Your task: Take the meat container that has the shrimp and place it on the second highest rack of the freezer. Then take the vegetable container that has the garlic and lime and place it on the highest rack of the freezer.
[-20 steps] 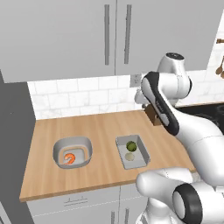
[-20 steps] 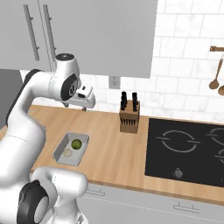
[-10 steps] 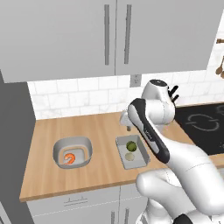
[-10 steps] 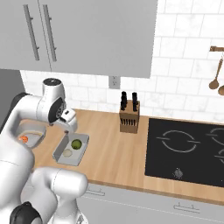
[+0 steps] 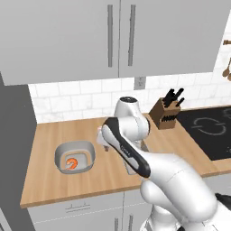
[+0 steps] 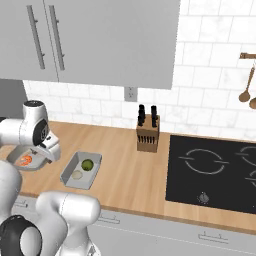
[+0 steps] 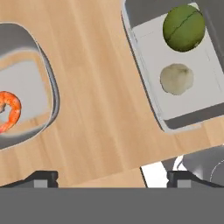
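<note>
The pincer (image 7: 112,175) is hanging wide open and empty over the bare worktop (image 7: 100,87), between the meat container (image 7: 41,87) holding the shrimp (image 7: 9,109) and the rectangular tray (image 7: 148,87) holding the lime (image 7: 183,27) and garlic (image 7: 176,79).

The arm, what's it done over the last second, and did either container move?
The arm swung left and down from the backsplash side, so the gripper, jaws wide open and holding nothing, now hangs over the counter between the meat container and the vegetable container. Both containers, with the shrimp, lime and garlic, stayed put.
</note>
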Robot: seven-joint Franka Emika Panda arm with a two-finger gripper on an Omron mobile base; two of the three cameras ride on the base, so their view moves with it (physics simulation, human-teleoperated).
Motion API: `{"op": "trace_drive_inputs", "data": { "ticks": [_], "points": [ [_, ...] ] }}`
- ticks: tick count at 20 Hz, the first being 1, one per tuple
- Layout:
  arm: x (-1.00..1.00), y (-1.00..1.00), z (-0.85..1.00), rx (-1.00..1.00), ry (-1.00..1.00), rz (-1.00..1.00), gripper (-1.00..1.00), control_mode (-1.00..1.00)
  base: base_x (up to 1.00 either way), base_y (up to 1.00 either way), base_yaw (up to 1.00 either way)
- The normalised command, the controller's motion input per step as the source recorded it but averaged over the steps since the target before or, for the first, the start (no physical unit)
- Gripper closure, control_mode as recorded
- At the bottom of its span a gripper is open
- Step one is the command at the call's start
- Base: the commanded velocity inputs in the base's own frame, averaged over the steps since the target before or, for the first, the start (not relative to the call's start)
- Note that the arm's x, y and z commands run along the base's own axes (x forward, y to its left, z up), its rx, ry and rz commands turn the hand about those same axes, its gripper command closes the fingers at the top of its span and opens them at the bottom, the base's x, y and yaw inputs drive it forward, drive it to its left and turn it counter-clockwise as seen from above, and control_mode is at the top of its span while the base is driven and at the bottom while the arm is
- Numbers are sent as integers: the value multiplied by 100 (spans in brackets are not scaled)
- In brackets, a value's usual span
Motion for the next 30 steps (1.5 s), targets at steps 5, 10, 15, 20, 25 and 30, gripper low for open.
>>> {"op": "trace_drive_inputs", "data": {
  "ticks": [5, 10, 15, 20, 25, 30],
  "points": [
    [32, 89, -45, -5, 20, -2, -100, -100, 0, 0, 0],
    [49, 14, -25, 0, 4, 0, -100, -100, 0, 0, 0],
    [61, 2, -34, 0, 0, 0, -100, -100, 0, 0, 0],
    [65, 39, -55, 0, 6, 0, -100, -100, 0, 0, 0],
    [50, 29, -59, 0, 8, 0, -100, -100, 0, 0, 0],
    [42, 25, -49, 0, 8, 0, -100, -100, 0, 0, 0]
  ]
}}
